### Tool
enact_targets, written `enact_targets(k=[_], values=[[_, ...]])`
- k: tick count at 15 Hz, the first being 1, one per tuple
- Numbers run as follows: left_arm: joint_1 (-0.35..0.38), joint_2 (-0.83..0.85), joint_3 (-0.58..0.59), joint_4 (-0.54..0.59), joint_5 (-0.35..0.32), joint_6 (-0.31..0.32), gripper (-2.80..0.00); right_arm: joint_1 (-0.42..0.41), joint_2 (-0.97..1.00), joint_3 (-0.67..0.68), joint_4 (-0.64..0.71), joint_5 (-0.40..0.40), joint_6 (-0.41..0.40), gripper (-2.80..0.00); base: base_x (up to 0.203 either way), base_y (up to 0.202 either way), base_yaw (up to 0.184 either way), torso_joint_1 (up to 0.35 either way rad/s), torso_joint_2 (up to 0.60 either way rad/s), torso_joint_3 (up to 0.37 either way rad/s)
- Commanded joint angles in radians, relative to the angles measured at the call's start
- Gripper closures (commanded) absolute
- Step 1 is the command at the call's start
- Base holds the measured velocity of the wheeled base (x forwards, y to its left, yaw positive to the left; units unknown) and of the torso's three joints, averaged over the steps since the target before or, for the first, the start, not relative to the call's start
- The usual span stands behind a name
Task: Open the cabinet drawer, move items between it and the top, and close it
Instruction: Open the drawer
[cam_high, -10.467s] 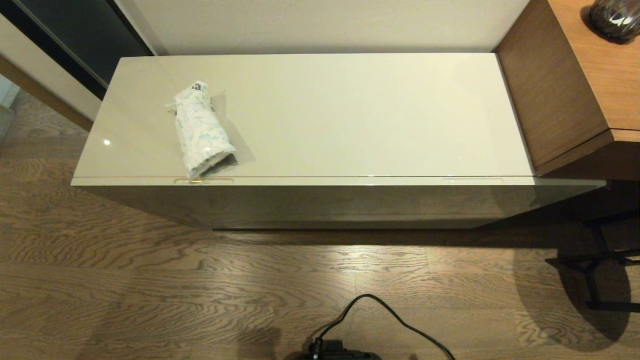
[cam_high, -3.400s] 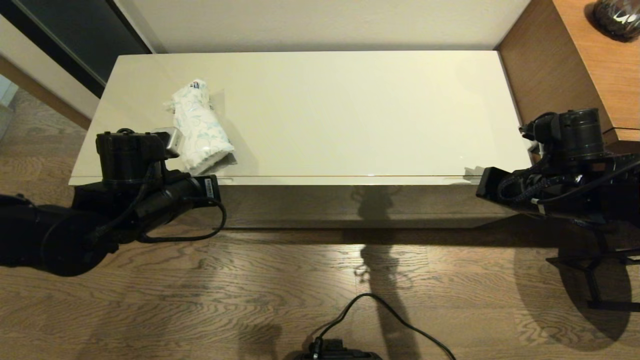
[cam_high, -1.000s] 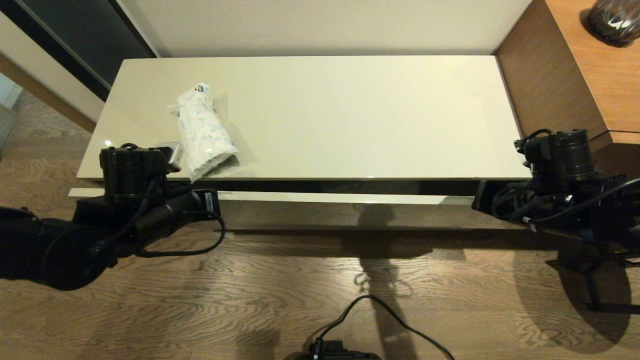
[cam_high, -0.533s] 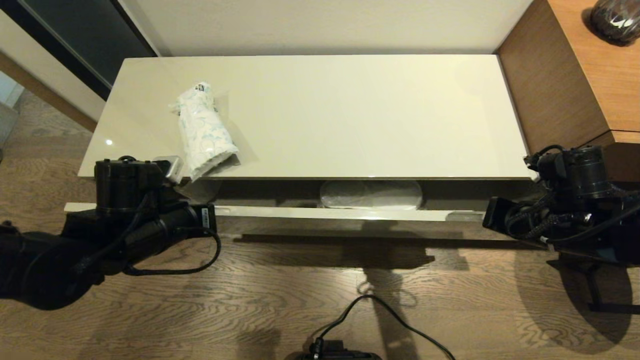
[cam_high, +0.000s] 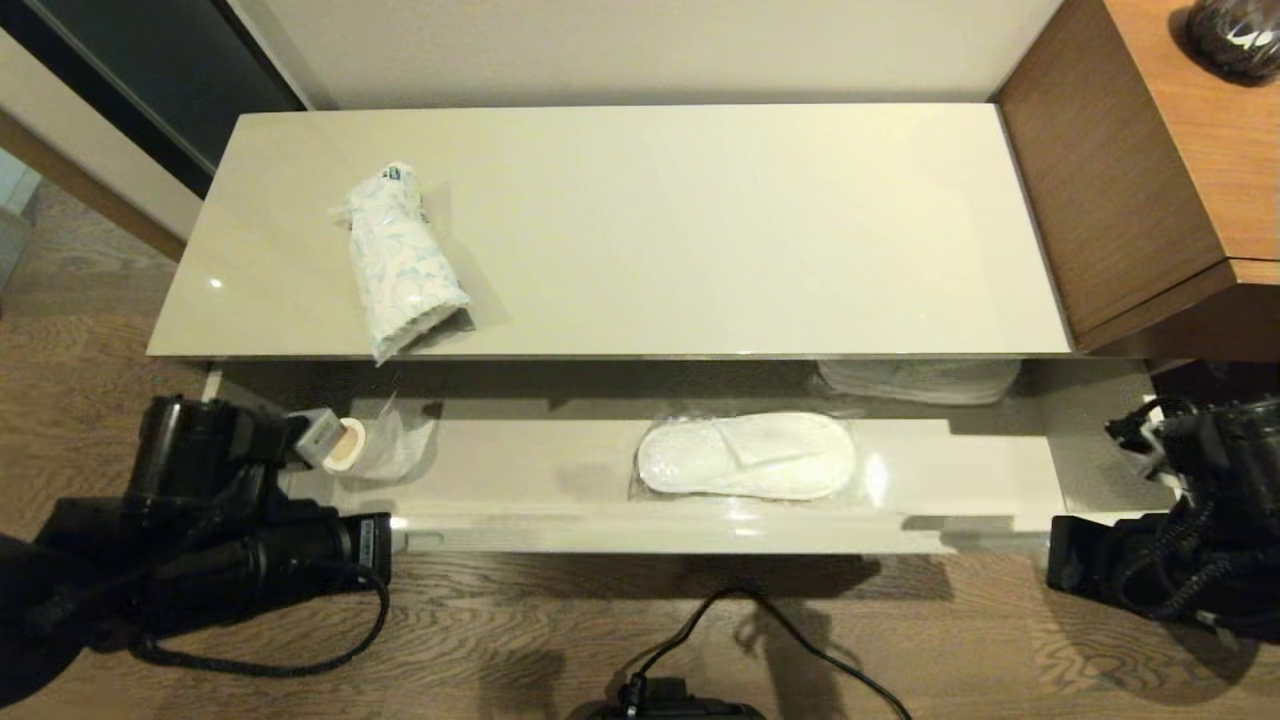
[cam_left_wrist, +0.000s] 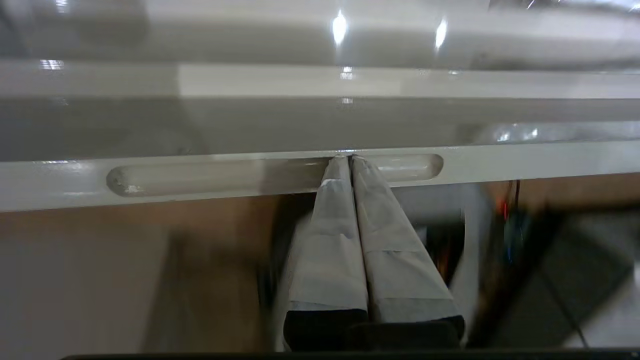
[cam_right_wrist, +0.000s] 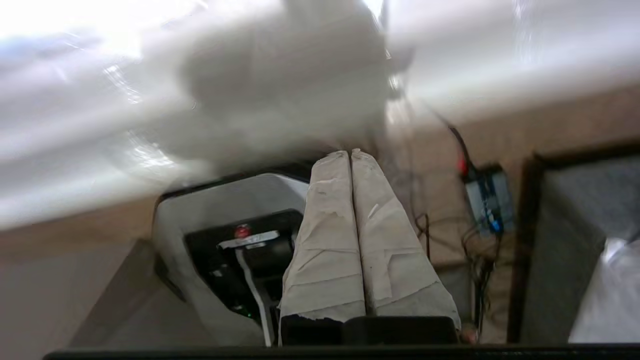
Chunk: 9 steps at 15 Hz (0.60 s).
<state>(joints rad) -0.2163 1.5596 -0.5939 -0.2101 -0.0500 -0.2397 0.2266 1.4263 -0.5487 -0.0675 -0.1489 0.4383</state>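
drawer (cam_high: 520, 470) open | slippers (cam_high: 745, 456) inside, mid | bundle (cam_high: 400, 262) on top (cam_high: 700, 220), left-front

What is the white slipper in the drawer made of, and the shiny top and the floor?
The slipper looks like soft white cloth with a dimpled sole, sealed in clear plastic that glints. The cabinet top looks like glossy lacquered board or maybe glass, since a lamp's spot mirrors in it. The floor shows wavy brown grain, so wood or a wood-look laminate.
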Motion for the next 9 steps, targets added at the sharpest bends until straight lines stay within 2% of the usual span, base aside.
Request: enact_targets(k=[1, 4, 5, 7, 8, 9], values=[[0.007, -0.079, -0.001, -0.014, 0.002, -0.021, 0.00, 0.001, -0.171, -0.005, 0.079, 0.002, -0.010, 0.00, 0.000, 0.000, 0.000, 0.000, 0.00, 0.000], [0.007, -0.091, 0.007, 0.015, 0.001, -0.029, 0.00, 0.004, -0.263, -0.116, 0.264, 0.024, -0.014, 0.00, 0.000, 0.000, 0.000, 0.000, 0.00, 0.000], [0.006, -0.103, 0.008, 0.043, -0.001, -0.029, 0.00, 0.004, -0.276, -0.120, 0.287, 0.034, -0.013, 0.00, 0.000, 0.000, 0.000, 0.000, 0.00, 0.000], [0.006, -0.146, -0.002, 0.137, -0.024, -0.029, 0.00, 0.004, -0.283, -0.113, 0.316, 0.037, -0.013, 0.00, 0.000, 0.000, 0.000, 0.000, 0.00, 0.000], [0.006, -0.163, -0.012, 0.189, -0.057, -0.031, 0.00, 0.002, -0.277, -0.098, 0.335, 0.071, -0.010, 0.00, 0.000, 0.000, 0.000, 0.000, 0.00, 0.000], [0.007, -0.187, -0.025, 0.289, -0.093, -0.034, 0.00, -0.003, -0.274, -0.091, 0.336, 0.096, -0.006, 0.00, 0.000, 0.000, 0.000, 0.000, 0.00, 0.000]])
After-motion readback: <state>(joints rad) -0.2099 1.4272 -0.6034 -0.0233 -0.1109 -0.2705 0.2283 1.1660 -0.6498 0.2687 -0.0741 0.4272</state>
